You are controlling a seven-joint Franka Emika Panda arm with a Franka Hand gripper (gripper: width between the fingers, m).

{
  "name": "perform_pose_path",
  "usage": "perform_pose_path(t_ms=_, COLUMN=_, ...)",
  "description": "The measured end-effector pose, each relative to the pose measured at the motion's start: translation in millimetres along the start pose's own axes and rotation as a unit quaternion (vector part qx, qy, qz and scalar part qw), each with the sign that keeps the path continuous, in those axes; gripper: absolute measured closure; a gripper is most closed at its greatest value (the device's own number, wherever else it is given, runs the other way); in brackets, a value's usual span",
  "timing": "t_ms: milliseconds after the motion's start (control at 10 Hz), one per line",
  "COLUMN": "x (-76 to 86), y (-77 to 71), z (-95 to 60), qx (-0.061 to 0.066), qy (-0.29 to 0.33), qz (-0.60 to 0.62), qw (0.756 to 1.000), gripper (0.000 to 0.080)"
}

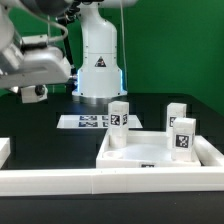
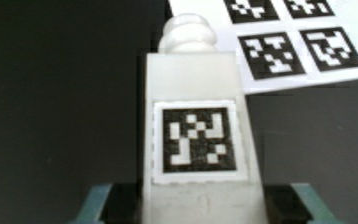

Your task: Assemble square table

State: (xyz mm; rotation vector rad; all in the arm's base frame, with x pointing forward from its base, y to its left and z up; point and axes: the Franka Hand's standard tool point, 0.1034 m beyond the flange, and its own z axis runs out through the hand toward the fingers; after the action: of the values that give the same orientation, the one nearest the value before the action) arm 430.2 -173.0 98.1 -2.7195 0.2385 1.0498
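the gripper (image 2: 197, 196) pinches a white leg (image 2: 197, 120) up in the air, off to the side of the marker board (image 2: 297, 40). farther off, the square table top (image 1: 140, 155) has three legs standing. the held leg could slip and fall if the grip loosens

White slab (image 1: 150, 152) lies flat near the table's front edge; three tagged legs: (image 1: 119, 116), (image 1: 176, 115), (image 1: 184, 138).

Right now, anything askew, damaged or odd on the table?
Nothing stands out. The legs at the square slab stand upright, and another leg lies straight between the fingers of the gripper, looking intact.
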Motion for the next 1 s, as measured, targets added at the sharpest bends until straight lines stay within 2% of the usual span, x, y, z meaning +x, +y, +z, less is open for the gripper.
perform_pose_path(t_ms=100, x=0.2, y=1.9, z=2.9, qx=0.001, qy=0.0, qz=0.002, qw=1.0, gripper=0.0509)
perform_pose_path(t_ms=300, x=10.8, y=3.6, z=-1.1, qx=-0.013, qy=0.06, qz=-0.001, qw=0.998, gripper=0.0509)
perform_pose_path(t_ms=400, x=14.5, y=-3.2, z=-2.4, qx=-0.02, qy=0.099, qz=-0.007, qw=0.995, gripper=0.0509)
perform_pose_path(t_ms=500, x=15.4, y=-10.0, z=-9.8, qx=-0.022, qy=0.12, qz=-0.015, qw=0.992, gripper=0.0509)
perform_pose_path(t_ms=700, x=26.0, y=-18.7, z=-35.9, qx=-0.044, qy=0.199, qz=-0.032, qw=0.979, gripper=0.0509)
perform_pose_path(t_ms=800, x=27.7, y=-21.5, z=-40.0, qx=-0.054, qy=0.233, qz=-0.036, qw=0.97, gripper=0.0509)
perform_pose_path(t_ms=1000, x=31.2, y=-15.6, z=-41.2, qx=-0.057, qy=0.295, qz=-0.03, qw=0.953, gripper=0.0509)
